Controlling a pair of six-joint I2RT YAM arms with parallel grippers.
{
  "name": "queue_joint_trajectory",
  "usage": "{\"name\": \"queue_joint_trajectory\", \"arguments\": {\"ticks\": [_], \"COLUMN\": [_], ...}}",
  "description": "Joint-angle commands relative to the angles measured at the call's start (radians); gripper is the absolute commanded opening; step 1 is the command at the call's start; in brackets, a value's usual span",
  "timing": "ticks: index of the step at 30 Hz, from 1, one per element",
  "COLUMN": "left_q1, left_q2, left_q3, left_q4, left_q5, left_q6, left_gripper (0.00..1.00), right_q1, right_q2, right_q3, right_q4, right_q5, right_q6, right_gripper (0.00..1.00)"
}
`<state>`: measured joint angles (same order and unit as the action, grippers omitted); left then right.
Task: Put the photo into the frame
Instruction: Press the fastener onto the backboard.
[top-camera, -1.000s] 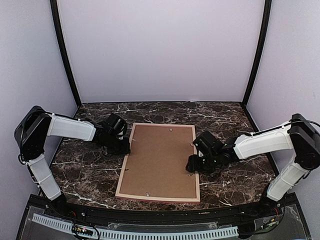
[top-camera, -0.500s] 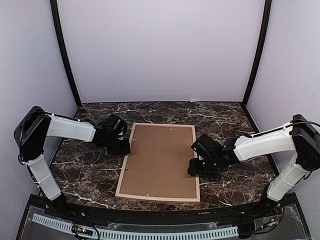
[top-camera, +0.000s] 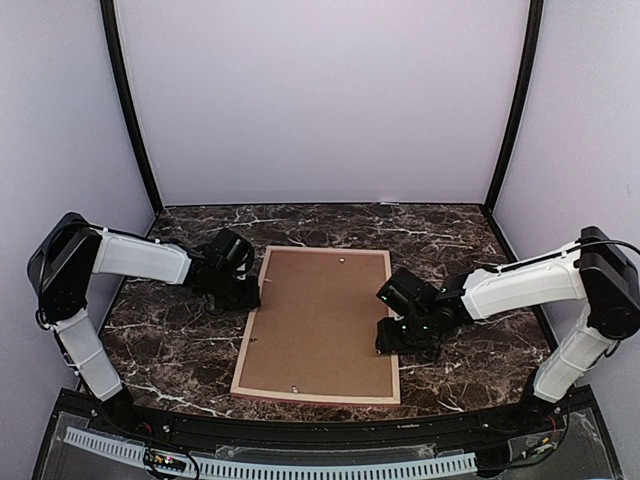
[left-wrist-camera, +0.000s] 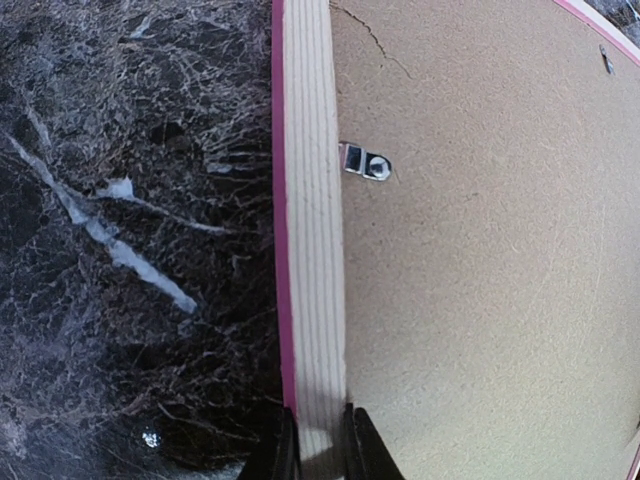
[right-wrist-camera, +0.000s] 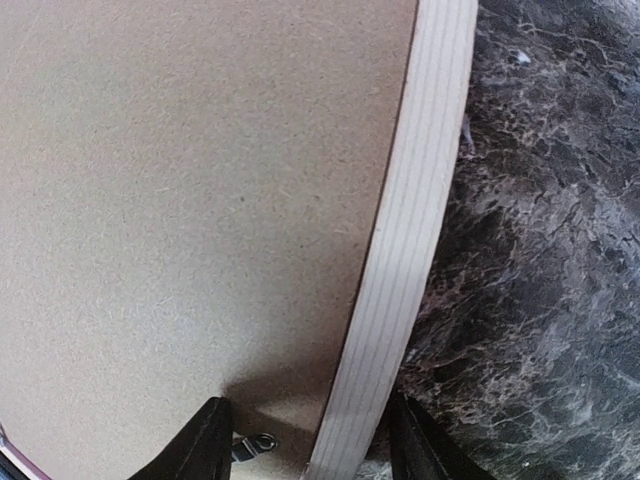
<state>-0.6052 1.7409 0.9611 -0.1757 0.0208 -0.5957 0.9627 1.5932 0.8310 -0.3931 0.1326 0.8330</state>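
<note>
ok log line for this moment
frame: face down, backing in | left hand: shut on left rail | right hand: open, straddling right rail | photo: not visible

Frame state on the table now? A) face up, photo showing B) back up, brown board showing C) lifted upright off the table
B: the frame lies flat with its tan wood back up, and the brown backing board fills it.
</note>
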Motion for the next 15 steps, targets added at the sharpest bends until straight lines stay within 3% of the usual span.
{"name": "queue_joint_trajectory", "arguments": {"ticks": [1,15], "left_q1": [-0.005,-0.005], "left_q2": [-0.034,-0.038], "left_q3": [-0.019,-0.015], "left_q4": [-0.027,-0.035], "left_q5": [0.009,0.004], "left_q6": [0.0,0.004], "left_gripper": [0.07,0.07], "right_q1": [0.013,-0.043], "right_q2": [0.0,-0.035], "right_q3": [-0.012,-0.05], "right_q4": [-0.069,-0.027], "right_q5": [-0.042,-0.222], "right_q6": [-0.101,-0.222], "right_gripper": [0.53,0.54]}}
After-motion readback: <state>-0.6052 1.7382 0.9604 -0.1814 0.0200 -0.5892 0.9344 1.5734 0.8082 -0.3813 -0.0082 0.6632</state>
